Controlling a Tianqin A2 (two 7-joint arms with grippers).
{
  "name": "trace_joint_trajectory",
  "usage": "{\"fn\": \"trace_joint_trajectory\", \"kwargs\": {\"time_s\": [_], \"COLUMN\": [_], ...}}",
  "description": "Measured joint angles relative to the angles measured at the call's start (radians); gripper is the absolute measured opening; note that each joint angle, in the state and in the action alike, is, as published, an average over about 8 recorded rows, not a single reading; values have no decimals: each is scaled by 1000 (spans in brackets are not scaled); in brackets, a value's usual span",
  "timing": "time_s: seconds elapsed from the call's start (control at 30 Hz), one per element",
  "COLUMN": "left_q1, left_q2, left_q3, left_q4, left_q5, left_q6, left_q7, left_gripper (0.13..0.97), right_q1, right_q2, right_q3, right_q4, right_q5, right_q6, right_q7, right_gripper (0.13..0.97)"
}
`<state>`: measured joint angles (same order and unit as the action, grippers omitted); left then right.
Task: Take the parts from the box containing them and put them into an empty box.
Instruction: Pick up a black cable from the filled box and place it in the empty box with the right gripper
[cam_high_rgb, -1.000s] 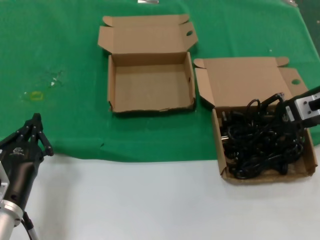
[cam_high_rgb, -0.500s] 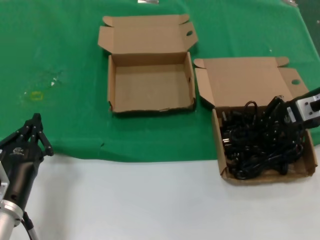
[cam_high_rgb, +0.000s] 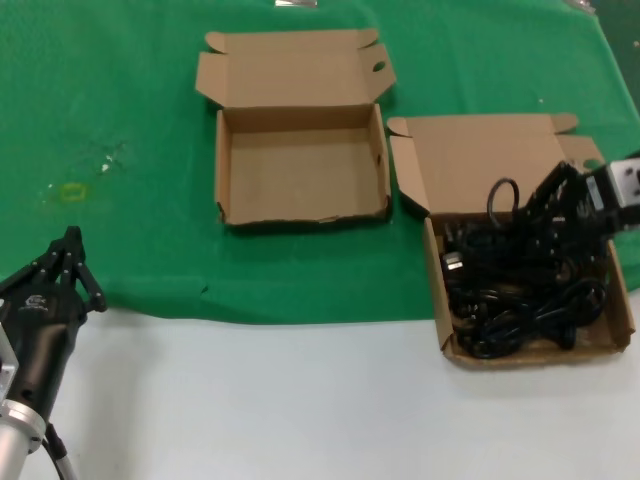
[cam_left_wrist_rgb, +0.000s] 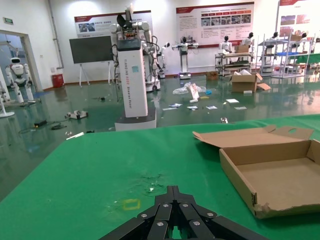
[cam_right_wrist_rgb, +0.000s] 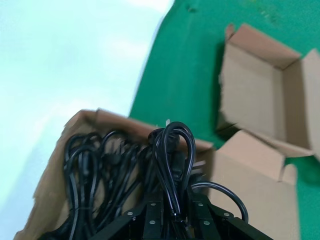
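Observation:
The box containing the parts sits at the right, lid open, holding a tangle of black cords. Over its back edge, my right gripper is shut on one cord, whose loop rises above the pile. In the right wrist view that loop runs up from between the shut jaws of the right gripper, with other cords below. The empty box lies open at the back centre, also seen as the empty box. My left gripper is parked at the near left, shut and holding nothing.
Green cloth covers the far half of the table, and white tabletop lies nearer me. Both box lids fold back and away. A small yellow mark sits on the cloth at left. A green gap separates the boxes.
My right gripper has risen and drawn back a little over the full box, pulling a cord loop and part of the tangle up. The left arm has not moved.

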<state>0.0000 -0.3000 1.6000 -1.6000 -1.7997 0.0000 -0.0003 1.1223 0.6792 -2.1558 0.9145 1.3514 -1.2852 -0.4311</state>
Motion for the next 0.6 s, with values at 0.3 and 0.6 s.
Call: {"fn": "trace_joint_trajectory", "kwargs": {"time_s": [0.3,0.6], "left_q1": [0,0], "left_q2": [0,0], "left_q3": [0,0], "left_q4": [0,0], "left_q5": [0,0], "left_q6": [0,0], "left_q7": [0,0], "left_gripper": [144,144], "right_q1": [37,49], "right_q2": [-13,-92], "right_q3": [22,28], "right_q4": [43,7], "right_q5": [21,34], "right_q6": [-11,41], "right_q7": [78,147], "right_gripper": [222,221]}}
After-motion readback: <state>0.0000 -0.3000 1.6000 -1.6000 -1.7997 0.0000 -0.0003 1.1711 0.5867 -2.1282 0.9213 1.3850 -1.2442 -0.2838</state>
